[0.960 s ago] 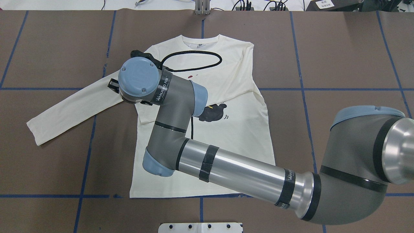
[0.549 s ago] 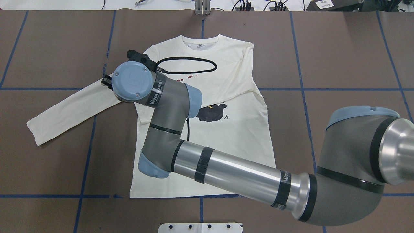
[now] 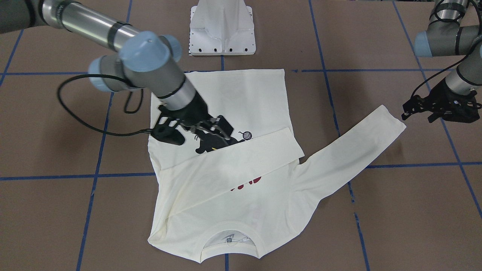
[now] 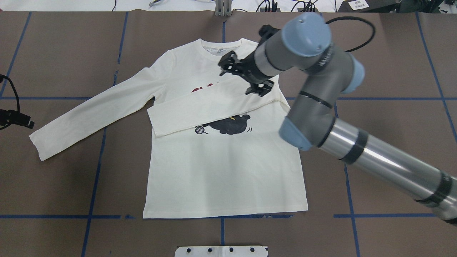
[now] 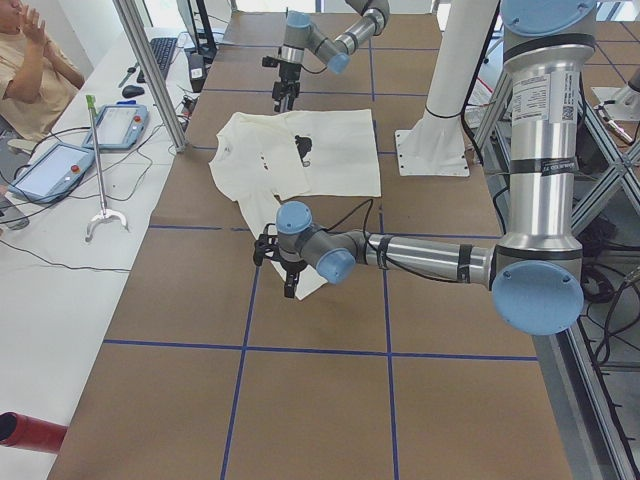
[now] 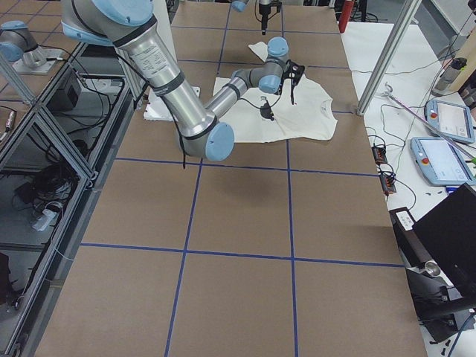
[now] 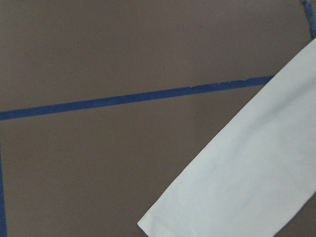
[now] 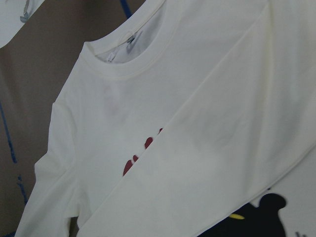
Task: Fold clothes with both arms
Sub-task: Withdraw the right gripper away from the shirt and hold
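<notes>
The brown papered surface (image 4: 53,185), gridded with blue tape, carries the cream T-shirt (image 4: 221,178) flat and print up, neck at 12 o'clock in the overhead view. The right arm (image 4: 385,162), smooth silver tube with blue caps, comes in from 4 o'clock and bends over the chest. Its black claw (image 4: 245,76) is spread wide, holding nothing, above the sleeve folded across the front (image 4: 214,107). The other sleeve (image 4: 89,114) stretches toward 8 o'clock, where the left claw (image 3: 421,109) hangs beside the cuff; its spread I cannot tell.
</notes>
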Robot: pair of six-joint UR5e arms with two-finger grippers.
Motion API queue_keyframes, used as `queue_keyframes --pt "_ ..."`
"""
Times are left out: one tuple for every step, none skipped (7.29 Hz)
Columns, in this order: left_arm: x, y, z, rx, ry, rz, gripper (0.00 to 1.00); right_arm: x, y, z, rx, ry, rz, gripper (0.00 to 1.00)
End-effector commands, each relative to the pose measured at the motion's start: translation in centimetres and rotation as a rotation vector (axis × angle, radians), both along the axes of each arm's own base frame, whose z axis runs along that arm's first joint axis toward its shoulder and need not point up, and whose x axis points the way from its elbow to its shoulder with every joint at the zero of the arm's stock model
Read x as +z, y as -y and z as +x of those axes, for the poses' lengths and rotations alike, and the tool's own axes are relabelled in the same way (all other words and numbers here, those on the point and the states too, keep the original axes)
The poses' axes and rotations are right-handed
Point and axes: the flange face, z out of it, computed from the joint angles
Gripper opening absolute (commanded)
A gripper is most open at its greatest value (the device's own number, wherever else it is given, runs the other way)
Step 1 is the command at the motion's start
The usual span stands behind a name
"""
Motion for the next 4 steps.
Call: queue_keyframes --pt "3.3 -0.5 1.5 0.018 0.011 -0.037 0.98 6.5 0.2 11.0 -0.034 -0.012 0.017 1.00" --pt "2.9 -0.6 1.5 0.016 0.005 -0.034 0.98 6.6 -0.2 11.4 -0.024 -0.014 0.023 1.00" --pt "2.5 -0.4 1.7 0.022 0.000 -0.024 0.93 6.7 -0.2 11.4 -0.023 -0.016 0.022 1.00" --pt "2.1 0.0 2.3 0.027 -0.004 -0.014 0.91 6.3 -0.4 11.7 -0.018 -0.010 0.031 1.00"
